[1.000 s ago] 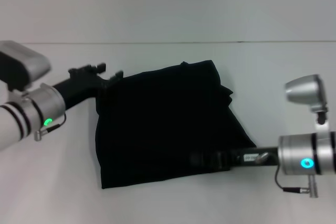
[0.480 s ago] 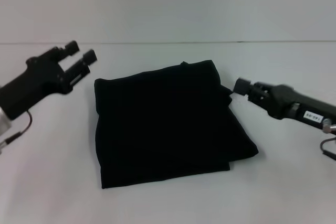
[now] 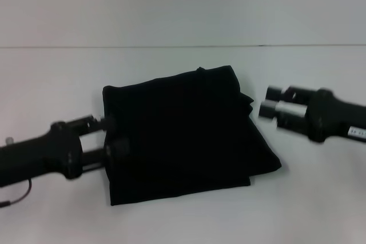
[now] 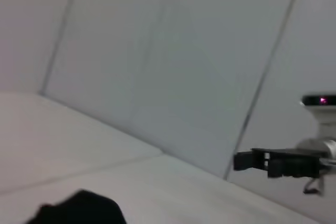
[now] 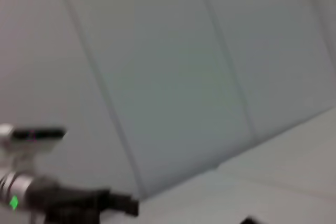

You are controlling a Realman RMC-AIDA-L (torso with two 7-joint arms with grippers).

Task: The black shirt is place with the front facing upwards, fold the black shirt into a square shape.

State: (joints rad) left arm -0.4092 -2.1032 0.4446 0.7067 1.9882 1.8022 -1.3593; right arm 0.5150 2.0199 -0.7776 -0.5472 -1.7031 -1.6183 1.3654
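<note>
The black shirt lies folded into a rough square in the middle of the white table. Its lettering and neck label are hidden. A loose flap sticks out at its right near corner. My left gripper is open and empty at the shirt's left edge, its fingertips overlapping the cloth in the head view. I cannot tell whether it touches. My right gripper is open and empty, just off the shirt's right edge. The left wrist view shows a bit of the shirt and the right gripper far off.
The table's far edge meets a plain grey wall. The right wrist view shows the wall panels and the left arm far off.
Both grippers opened wider at the shirt's sides. Since half a second ago the left gripper has risen and moved nearer, to the shirt's left edge. The right one has risen and shifted.
</note>
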